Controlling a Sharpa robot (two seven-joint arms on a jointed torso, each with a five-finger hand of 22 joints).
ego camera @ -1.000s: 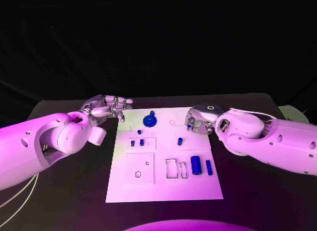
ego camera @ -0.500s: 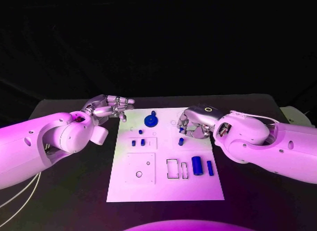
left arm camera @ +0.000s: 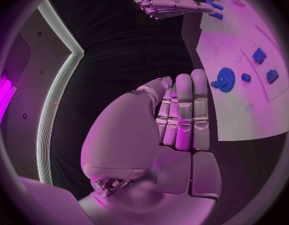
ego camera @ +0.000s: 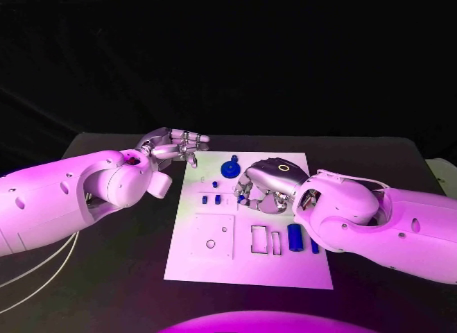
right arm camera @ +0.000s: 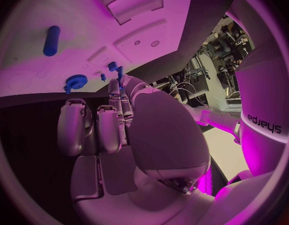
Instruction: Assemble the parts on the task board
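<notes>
my left hand (ego camera: 174,148) hangs off the task board (ego camera: 250,267) at about ten o'clock from the board's middle, over bare black table (ego camera: 108,277), just outside the board's left edge. its fingers lie straight and side by side with nothing in them; the left wrist view shows this plainly, the fingers (left arm camera: 184,110) pressed against each other and pointing toward the board's far corner, apart from it. that same view shows the blue gear (left arm camera: 226,79) with a small blue part (left arm camera: 246,77) beside it.

from above, the gear (ego camera: 230,168) sits near the board's far edge at twelve o'clock. the near half of the board, at six o'clock, lies open, with only shallow recesses and a small ring (ego camera: 210,243) at seven o'clock. along the right edge at four o'clock lie a thick blue cylinder (ego camera: 295,237) and a thin blue bar (ego camera: 314,245).

my right hand (ego camera: 265,186) sits over the board's middle, toward one o'clock, fingers curled, well above the small blue parts (ego camera: 217,199). i cannot tell from above whether it holds one. the right wrist view shows my fingertips (right arm camera: 113,87) together close to a small blue part (right arm camera: 112,65), yet a grip is not clear there either.
</notes>
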